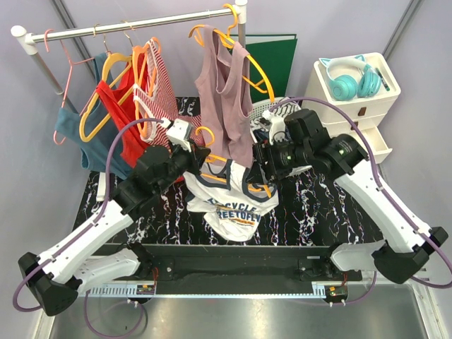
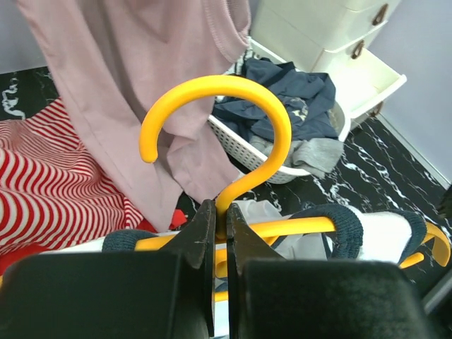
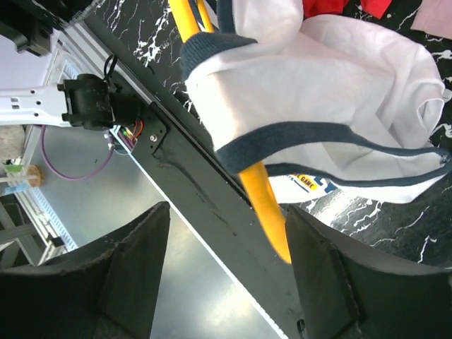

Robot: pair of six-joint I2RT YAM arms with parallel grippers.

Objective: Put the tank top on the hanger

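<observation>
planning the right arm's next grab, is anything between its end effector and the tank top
Nothing visible: the right end effector is open, with the tank top draped on the hanger directly ahead of it.

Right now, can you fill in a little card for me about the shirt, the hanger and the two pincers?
hanger: yellow, hook pointing up
tank top: white, navy-edged straps over both hanger arms
left pincer: shut on the hanger's neck, just below the hook
right pincer: open, one hanger end between its fingers
behind: pink top hanging on the rail; basket of clothes
</observation>
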